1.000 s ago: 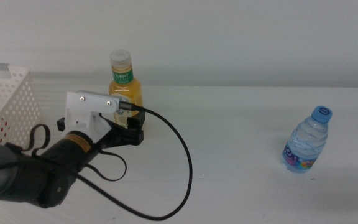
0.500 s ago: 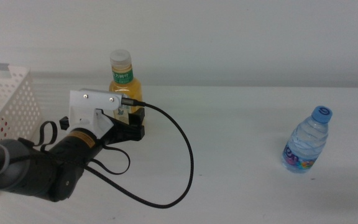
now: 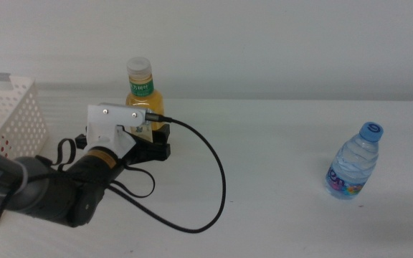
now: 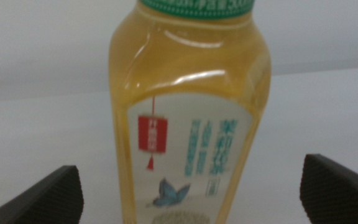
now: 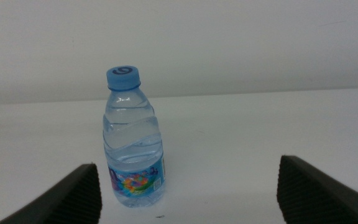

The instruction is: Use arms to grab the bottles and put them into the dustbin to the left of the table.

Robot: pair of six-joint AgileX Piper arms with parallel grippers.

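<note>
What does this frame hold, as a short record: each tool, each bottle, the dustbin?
left tool: open, just in front of the yellow drink bottle, not closed on it
right tool: open, facing the water bottle, apart from it
water bottle: upright, right side of table
dustbin: left edge, something red inside

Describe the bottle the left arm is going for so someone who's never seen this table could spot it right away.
Start at the white perforated dustbin on the table's left edge; just right of it, toward the back, stands the yellow-drink bottle, with the left gripper open just in front of it. Its white cap, green neck label and yellow liquid set it apart from the clear, blue-capped water bottle far right.
</note>
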